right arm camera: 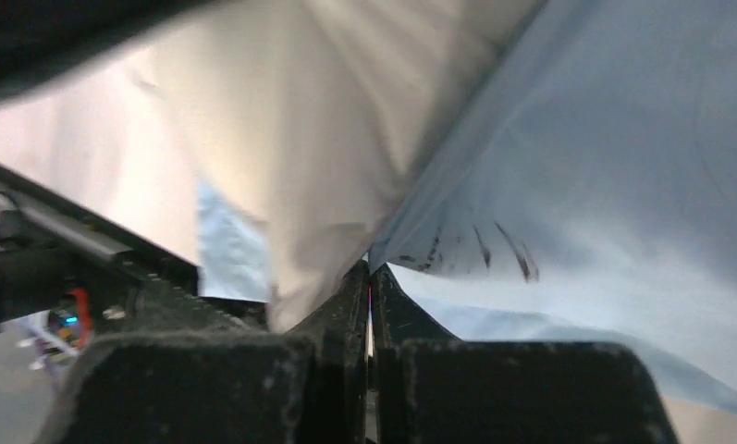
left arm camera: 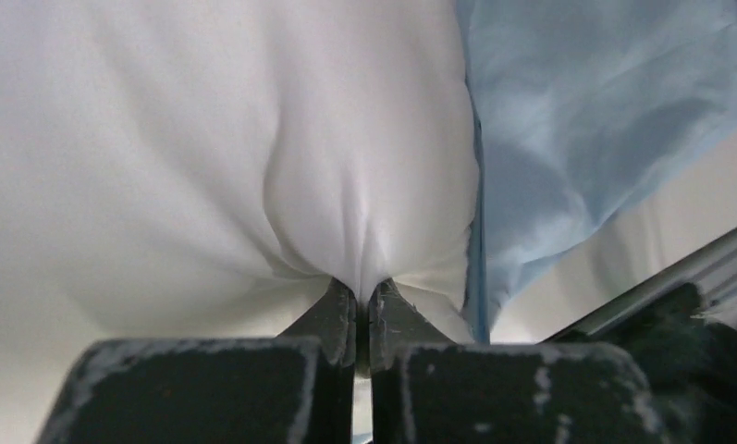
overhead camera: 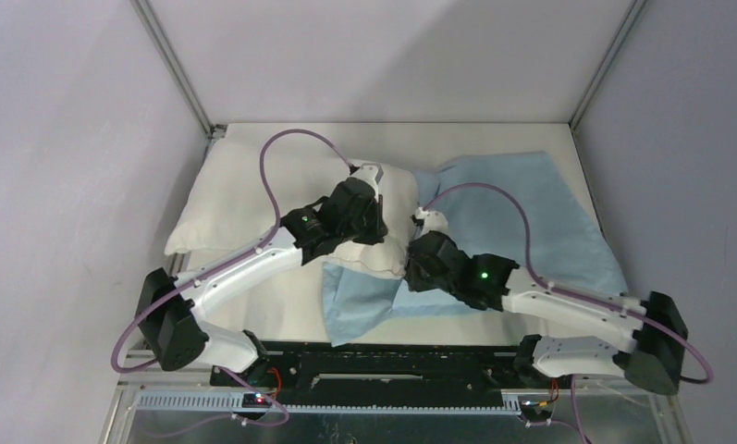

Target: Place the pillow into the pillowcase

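**Ana:** Pale walls box in a white desk point(overhead camera: 281, 319), metal posts at the back corners. Where's the pillow?

**Ben:** The pillow point(overhead camera: 244, 199) lies across the left and middle of the desk, its right end overlapping the pillowcase point(overhead camera: 531, 222). The pillowcase is spread flat to the right, light blue face up, with a flap reaching out under the pillow's near corner toward the front edge.

**Ana:** And the left gripper point(overhead camera: 369, 208)?

**Ben:** Its jaws are closed tight on a pinch of white pillow fabric; the left wrist view shows the cloth puckering into them point(left arm camera: 362, 305), with the blue cloth just to the right.

**Ana:** The right gripper point(overhead camera: 424, 242)?

**Ben:** Its jaws are closed too, at the seam where pillow and pillowcase meet point(right arm camera: 369, 277). Blue cloth with dark streaks runs right into the tips, and it seems pinched there, with white fabric pressed against the left finger.

**Ana:** Any writing or labels?

**Ben:** None I can read. Only a green light on each arm, and small lit parts on the black rail point(overhead camera: 392, 365) at the front.
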Available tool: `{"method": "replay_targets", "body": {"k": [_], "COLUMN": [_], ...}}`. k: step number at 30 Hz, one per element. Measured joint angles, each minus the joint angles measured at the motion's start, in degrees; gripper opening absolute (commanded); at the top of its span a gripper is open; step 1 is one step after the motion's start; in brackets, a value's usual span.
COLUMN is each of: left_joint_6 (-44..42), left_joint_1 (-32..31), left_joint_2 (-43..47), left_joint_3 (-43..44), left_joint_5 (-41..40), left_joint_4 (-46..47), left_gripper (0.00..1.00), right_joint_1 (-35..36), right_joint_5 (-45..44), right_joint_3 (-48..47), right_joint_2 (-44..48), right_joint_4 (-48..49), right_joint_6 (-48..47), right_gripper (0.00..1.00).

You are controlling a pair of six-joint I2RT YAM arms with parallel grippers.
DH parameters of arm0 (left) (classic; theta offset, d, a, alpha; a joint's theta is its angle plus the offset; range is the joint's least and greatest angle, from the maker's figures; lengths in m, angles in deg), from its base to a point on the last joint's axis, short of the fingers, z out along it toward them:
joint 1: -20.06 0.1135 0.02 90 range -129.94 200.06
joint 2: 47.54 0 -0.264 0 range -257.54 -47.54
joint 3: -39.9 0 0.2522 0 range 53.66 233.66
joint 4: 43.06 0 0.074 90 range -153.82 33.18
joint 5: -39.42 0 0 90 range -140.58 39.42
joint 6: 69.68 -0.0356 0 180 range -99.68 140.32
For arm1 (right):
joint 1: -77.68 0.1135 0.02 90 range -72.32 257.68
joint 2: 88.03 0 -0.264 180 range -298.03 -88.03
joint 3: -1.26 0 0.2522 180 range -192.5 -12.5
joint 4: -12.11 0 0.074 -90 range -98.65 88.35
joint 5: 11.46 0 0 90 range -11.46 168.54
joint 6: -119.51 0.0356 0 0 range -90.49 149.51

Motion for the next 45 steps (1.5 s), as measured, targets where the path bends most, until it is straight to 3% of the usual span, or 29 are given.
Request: {"method": "replay_targets", "body": {"k": [6, 12, 18, 20, 24, 28, 31, 35, 39, 45], "left_joint_6": [9.9, 17.59, 22.43, 23.1, 22.97, 21.29, 19.54, 14.97, 8.41, -2.99], "left_joint_1": [-0.7, -4.55, -7.85, -8.41, -8.81, -9.44, -9.64, -9.35, -5.11, 4.39], "left_joint_2": [-3.23, -8.85, -6.62, -3.43, 3.69, 11.3, 14.62, 15.85, 13.81, 2.99], "left_joint_3": [-8.7, -14.73, -20.48, -22.84, -24.46, -23.61, -20.98, -15.8, -7.02, 8.35], "left_joint_5": [1.25, -1.77, -5.22, -6.47, -7.63, -7.65, -7.8, -8.87, -8.98, -8.9], "left_joint_4": [16.09, 27.85, 35.28, 35.06, 30.1, 24.46, 20.76, 15.13, 9.18, 4.17], "left_gripper": [0.0, 0.0, 0.01, 0.15, 0.42, 0.56, 0.63, 0.82, 0.95, 0.96], "right_joint_1": [-1.03, -4.28, -7.78, -7.96, -7.15, -9.84, -10.86, -13.27, -18.51, -24.39], "right_joint_5": [4.5, 13.35, 16.96, 19.41, 21.97, 18.38, 17.35, 16.9, 16.31, 15.34], "right_joint_3": [-1.18, -2.89, -2.86, -2.86, -3.19, -3.17, -3.17, -3.17, -4.15, -10.4], "right_joint_2": [8.26, 8.37, 6.69, 6.51, 7.65, 9.66, 10.54, 11.13, 11.04, 6.84], "right_joint_4": [0.72, 1.51, 0.7, 1.22, 3.06, 1.05, 0.07, -1.42, -3.15, -4.17], "right_joint_6": [-0.92, -1.16, -1.03, -0.83, -1.4, -3.74, -5.01, -5.92, -7.34, -10.32], "right_gripper": [0.0, 0.0, 0.0, 0.07, 0.39, 0.58, 0.62, 0.63, 0.63, 0.62]}}
